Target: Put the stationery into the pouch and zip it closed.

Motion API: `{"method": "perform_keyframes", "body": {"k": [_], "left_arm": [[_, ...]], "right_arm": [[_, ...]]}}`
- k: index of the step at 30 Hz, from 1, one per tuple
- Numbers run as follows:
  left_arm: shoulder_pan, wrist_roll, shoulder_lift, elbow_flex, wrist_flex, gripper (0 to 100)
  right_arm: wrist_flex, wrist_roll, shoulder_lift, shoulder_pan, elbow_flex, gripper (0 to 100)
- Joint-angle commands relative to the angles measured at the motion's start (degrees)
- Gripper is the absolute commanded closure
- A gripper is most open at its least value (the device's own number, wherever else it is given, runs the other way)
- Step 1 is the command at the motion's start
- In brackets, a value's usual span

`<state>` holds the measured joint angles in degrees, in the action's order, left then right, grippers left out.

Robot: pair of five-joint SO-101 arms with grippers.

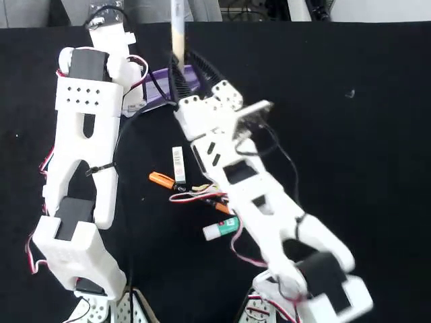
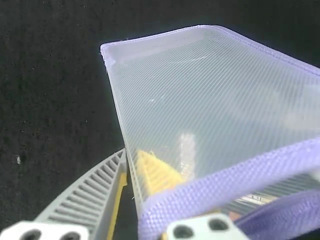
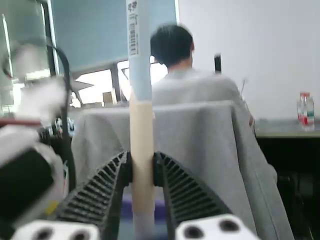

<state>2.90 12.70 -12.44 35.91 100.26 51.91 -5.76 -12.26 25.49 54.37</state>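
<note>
The right gripper [image 3: 142, 165] was clamped on a pen [image 3: 141, 125], which stood upright between its ribbed jaws. In the high view the pen [image 1: 178, 33] rose just beside the purple edge of the pouch [image 1: 165, 86], which was held up off the black table [image 1: 350, 168] near the far edge. The left gripper [image 2: 125, 180] was closed on the pouch [image 2: 200, 100] at its zip edge, and 1 yellow-padded finger [image 2: 155, 175] showed through the clear mesh. 3 loose items lay nearer the arm bases: a white stick [image 1: 178, 165], an orange marker [image 1: 161, 180] and a glue stick [image 1: 221, 229]. Red wires [image 1: 199, 196] trailed across them, and the right arm overhung the glue stick's end.
</note>
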Motion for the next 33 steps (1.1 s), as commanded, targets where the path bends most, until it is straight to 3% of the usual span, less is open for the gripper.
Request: {"method": "perform_keyframes", "body": {"k": [1, 6, 14, 21, 33], "left_arm": [[0.66, 0.70, 1.67, -0.13, 0.44, 97], [0.66, 0.70, 1.76, -0.13, 0.44, 97], [-1.89, 0.70, 1.76, 0.40, 0.44, 97], [-2.95, 0.70, 1.76, 0.48, 0.44, 97], [-2.95, 0.70, 1.76, 0.48, 0.35, 97]], "right_arm": [[0.44, -0.35, 4.18, -1.05, -4.35, 98.7], [0.44, 0.26, 3.47, -0.97, -0.84, 98.7], [0.44, 9.41, 2.15, 3.08, 4.35, 98.2], [0.44, 9.58, 2.15, 3.34, 4.62, 82.9], [0.44, 9.67, 0.66, 3.25, 4.62, 82.2]]}}
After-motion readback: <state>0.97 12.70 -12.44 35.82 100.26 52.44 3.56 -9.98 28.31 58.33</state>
